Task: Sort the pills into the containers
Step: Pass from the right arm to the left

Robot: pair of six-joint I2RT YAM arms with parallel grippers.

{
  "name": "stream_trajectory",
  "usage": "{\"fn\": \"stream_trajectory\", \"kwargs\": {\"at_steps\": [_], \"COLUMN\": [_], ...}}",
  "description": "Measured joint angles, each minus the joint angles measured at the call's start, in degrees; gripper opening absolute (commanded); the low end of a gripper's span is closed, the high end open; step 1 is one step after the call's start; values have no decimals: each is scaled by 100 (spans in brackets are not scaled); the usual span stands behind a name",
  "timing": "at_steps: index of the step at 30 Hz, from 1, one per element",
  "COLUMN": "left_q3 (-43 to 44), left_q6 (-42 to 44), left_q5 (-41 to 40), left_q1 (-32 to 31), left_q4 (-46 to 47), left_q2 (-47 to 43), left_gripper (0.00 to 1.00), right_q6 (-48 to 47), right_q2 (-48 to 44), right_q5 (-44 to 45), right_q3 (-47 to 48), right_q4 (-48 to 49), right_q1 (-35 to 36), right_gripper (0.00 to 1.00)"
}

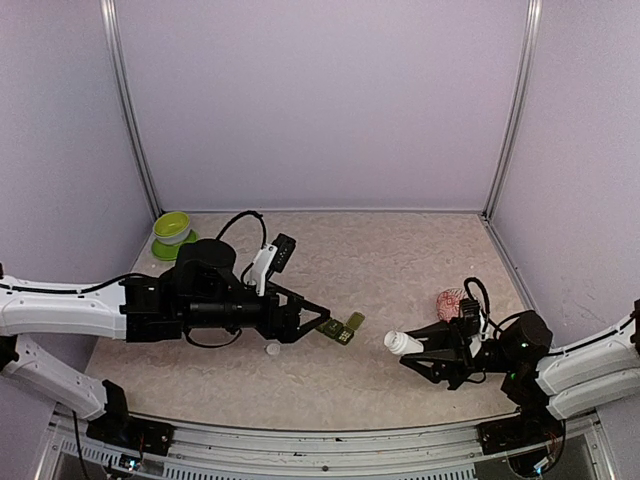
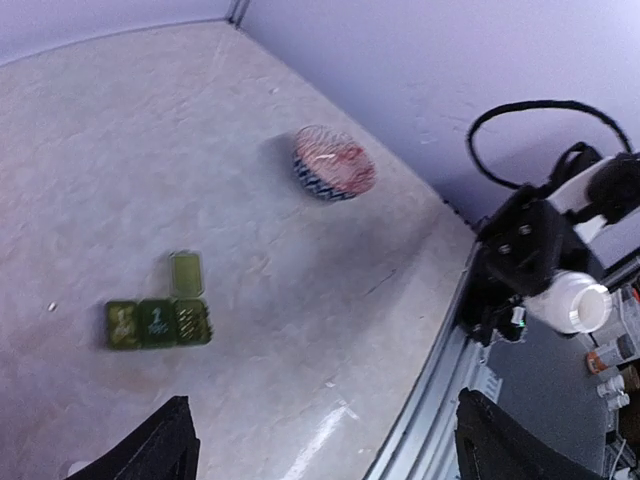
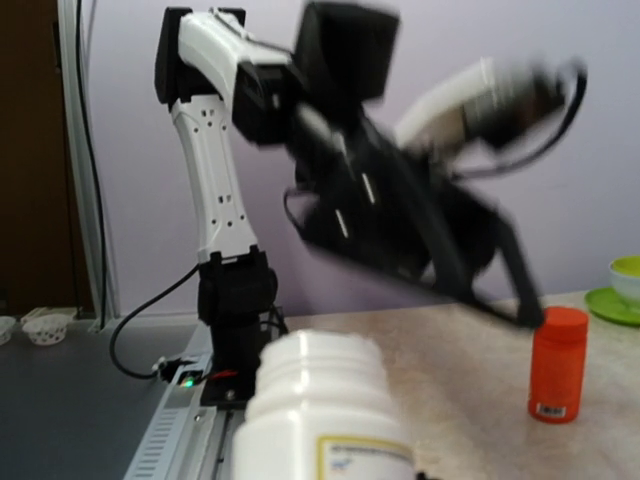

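Two dark fingers [image 2: 160, 450] of the left gripper [image 1: 322, 326] stand wide apart, holding nothing. Just ahead of them lie the containers [image 2: 158, 323], toward the near edge of the table [image 1: 400, 250], about midway between its sides. Their row runs parallel to the gap between the fingertips, with one lid up. Farther right, the right gripper [image 1: 425, 348] is clamped on a white bottle [image 1: 402, 343], whose mouth faces the containers from well apart. The left arm is nearer.

Containers [image 2: 158, 323] shared: high rear overview, left wrist downward.
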Motion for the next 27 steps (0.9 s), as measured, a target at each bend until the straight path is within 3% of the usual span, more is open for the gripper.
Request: {"fn": "stream_trajectory", "kwargs": {"at_steps": [9, 17, 27], "left_q3": [1198, 1342, 1464], "left_q6": [334, 413, 428], "left_q5": [638, 1130, 1423], "left_q1": [-702, -844, -850], "left_q4": [286, 339, 487], "left_q2": [1008, 1453, 1668], "left_gripper": [87, 86, 70], "right_q6": [107, 144, 190], "right_q2": [304, 420, 728], "right_q5": [-81, -83, -87], "right_q3": [4, 37, 118], "right_q4": [114, 131, 214], "right_q1": [0, 0, 0], "right_gripper": [25, 25, 25]}}
